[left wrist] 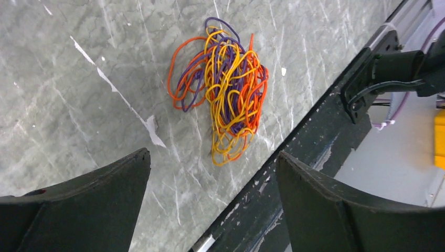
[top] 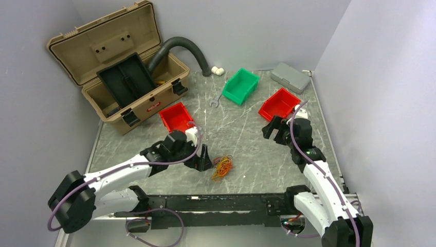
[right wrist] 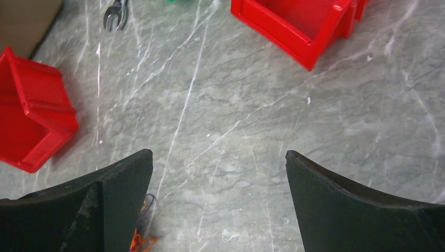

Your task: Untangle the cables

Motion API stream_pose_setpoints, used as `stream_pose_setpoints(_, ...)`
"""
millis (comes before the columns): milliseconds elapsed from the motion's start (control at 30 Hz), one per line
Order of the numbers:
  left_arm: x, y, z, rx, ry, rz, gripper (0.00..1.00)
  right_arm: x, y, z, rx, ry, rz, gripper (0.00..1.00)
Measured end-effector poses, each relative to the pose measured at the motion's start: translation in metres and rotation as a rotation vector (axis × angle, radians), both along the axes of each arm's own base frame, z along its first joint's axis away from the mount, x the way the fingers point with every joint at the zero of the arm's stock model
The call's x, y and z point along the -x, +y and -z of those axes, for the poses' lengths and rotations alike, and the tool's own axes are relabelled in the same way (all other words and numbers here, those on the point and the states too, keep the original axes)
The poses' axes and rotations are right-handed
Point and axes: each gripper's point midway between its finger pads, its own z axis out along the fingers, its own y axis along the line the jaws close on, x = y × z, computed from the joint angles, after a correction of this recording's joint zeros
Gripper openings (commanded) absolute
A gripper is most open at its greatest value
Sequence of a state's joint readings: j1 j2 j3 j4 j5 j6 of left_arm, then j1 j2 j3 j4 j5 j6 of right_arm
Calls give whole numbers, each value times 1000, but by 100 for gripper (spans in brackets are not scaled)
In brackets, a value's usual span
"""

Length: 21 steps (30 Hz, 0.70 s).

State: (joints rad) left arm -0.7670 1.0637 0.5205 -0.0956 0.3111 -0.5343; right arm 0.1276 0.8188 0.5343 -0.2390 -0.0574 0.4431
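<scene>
From the top external camera, a fist-sized tangle of thin orange, yellow and purple cables (top: 222, 167) lies on the grey marbled tabletop (top: 247, 134), near its front edge. The black left gripper (top: 203, 159) sits just left of the tangle, its jaws spread and holding nothing. The right gripper (top: 272, 128) is well apart from the tangle, behind it and to its right, with its jaws also wide. A red plastic bin (top: 176, 117) stands behind and left of the tangle.

From the left wrist camera, the tangle lies ahead of the two parted black fingers (left wrist: 78, 210), clear of both. A black rail (left wrist: 315, 136) runs just beside it.

From the right wrist camera, the fingers stand far apart over bare marble. A few strands of the tangle peek out beside one finger at the lower edge.
</scene>
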Motion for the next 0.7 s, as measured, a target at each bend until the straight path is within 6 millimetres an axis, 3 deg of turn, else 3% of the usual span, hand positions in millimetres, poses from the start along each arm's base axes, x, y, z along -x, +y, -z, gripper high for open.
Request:
stream_pose_setpoints(133, -5, -13, 8, -42, -9, 18, 87, 3, 7, -1, -16, 1, -41, 99)
stream_pose_setpoints(367, -3, -50, 24, -120, -16, 95, 72, 8, 15, -1, -33, 10, -87, 96)
stream_pose_setpoints(567, -2, -60, 44, -163, 9, 120, 38, 12, 23, -1, -48, 15, -131, 92)
stream_pose_setpoints(700, -2, -69, 40, -108, 21, 135, 11, 18, 31, 5, -38, 39, -173, 92)
